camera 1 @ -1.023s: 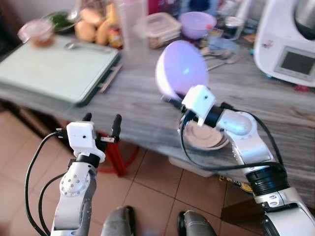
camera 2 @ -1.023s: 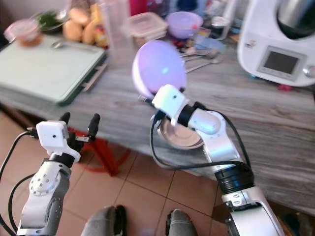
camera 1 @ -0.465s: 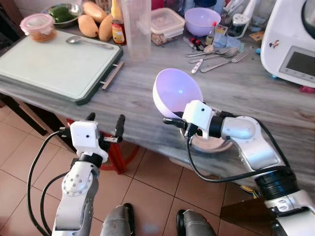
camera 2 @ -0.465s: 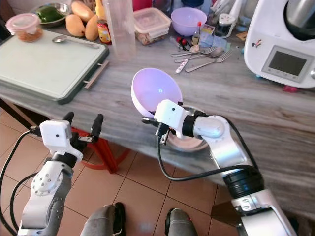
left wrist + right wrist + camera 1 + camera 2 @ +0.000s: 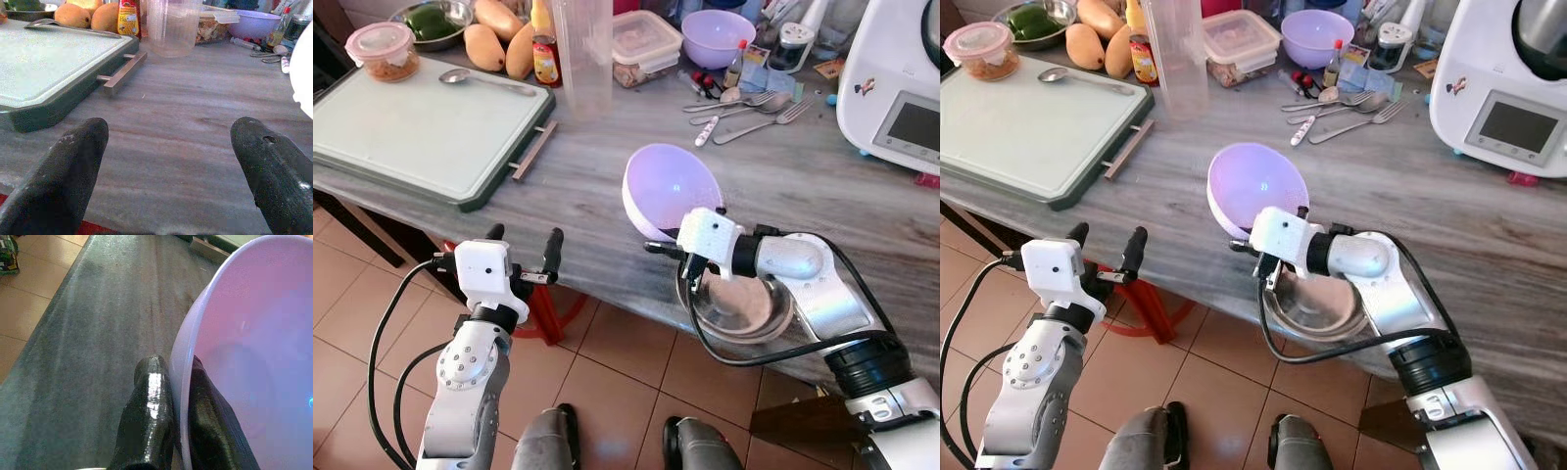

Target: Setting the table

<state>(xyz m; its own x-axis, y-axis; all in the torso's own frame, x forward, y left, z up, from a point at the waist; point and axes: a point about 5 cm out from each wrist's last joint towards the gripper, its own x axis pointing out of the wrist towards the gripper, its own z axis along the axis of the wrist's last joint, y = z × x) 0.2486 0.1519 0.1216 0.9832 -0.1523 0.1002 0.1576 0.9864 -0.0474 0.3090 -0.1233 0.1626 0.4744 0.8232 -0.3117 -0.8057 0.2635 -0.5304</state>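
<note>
At frame centre the right gripper (image 5: 168,431) pinched the rim of the tilted lilac bowl (image 5: 671,191) above the grey counter (image 5: 607,166); lower left, the left gripper (image 5: 521,247) hung with fingers spread

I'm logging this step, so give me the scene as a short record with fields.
held item: purple bowl, tilted on its side, rim pinched between the fingers of the right gripper
right gripper position: over the near edge of the grey table
under right arm: metal bowl at the table edge
left gripper: open, empty, in front of the table edge
on the table: green tray with spoon, clear jug, forks and spoons, second purple bowl, white kitchen machine
</note>
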